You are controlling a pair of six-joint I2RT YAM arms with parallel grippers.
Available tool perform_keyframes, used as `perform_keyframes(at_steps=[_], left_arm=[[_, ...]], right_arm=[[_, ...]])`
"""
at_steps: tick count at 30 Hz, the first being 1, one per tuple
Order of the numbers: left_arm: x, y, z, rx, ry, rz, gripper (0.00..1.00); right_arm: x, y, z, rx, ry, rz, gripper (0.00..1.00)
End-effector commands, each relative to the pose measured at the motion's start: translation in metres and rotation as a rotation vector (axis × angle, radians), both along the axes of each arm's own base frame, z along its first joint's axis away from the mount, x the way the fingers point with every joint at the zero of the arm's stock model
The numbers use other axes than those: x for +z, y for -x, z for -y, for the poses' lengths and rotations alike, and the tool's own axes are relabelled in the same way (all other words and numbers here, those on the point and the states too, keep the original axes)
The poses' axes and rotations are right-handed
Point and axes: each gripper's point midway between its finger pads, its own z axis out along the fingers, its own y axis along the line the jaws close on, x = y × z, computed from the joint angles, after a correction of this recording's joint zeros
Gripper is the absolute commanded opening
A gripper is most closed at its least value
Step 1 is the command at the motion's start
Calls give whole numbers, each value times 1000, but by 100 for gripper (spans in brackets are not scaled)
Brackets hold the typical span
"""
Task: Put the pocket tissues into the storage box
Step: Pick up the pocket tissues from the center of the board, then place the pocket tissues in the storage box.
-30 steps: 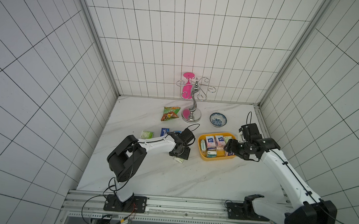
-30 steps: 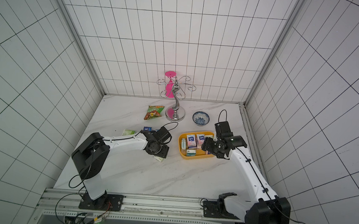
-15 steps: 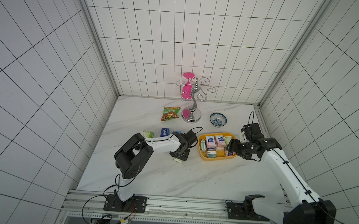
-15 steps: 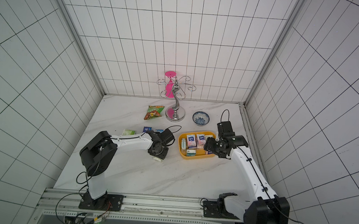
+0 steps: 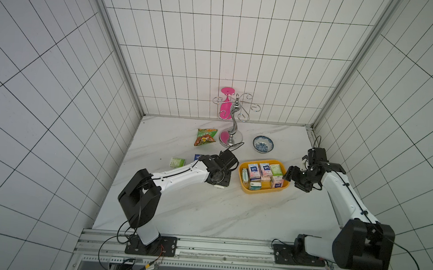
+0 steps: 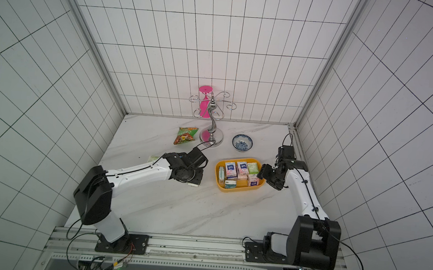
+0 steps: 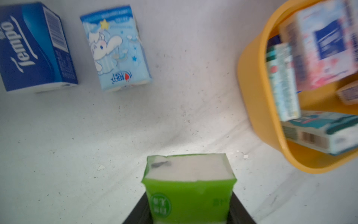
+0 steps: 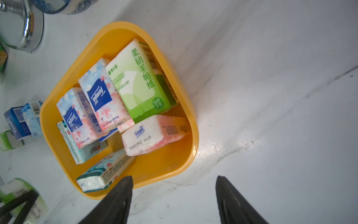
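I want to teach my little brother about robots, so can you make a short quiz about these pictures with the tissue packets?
1. True or false: the left pincer is shut on a green tissue packet.
2. What colour is the storage box? A yellow-orange, B blue, C pink.
3. Is the right pincer open or shut?
Key: 1 true; 2 A; 3 open.

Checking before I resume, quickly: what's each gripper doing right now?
Left gripper: closed on a green tissue packet.
Right gripper: open, holding nothing.
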Motion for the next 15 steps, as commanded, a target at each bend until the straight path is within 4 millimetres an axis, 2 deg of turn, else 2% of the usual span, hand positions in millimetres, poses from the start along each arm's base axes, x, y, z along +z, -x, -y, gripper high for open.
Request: perform_keyframes(at_steps=[1, 5, 7, 11, 15], left_arm=[[47, -11, 31, 48, 155, 136, 46], [72, -15, 70, 39, 232, 244, 46], [75, -17, 90, 38, 241, 267, 46], [70, -21, 135, 24, 257, 277, 46], [53, -26, 165, 37, 244, 276, 46]], right_arm=[[-7, -7, 12, -60, 2, 1, 72], [-17, -8, 23, -133, -7, -6, 72], [-20, -7, 24, -149, -21, -3, 72], [-18, -3, 28, -162, -20, 9, 72], [-13, -1, 35, -183, -12, 35, 72]])
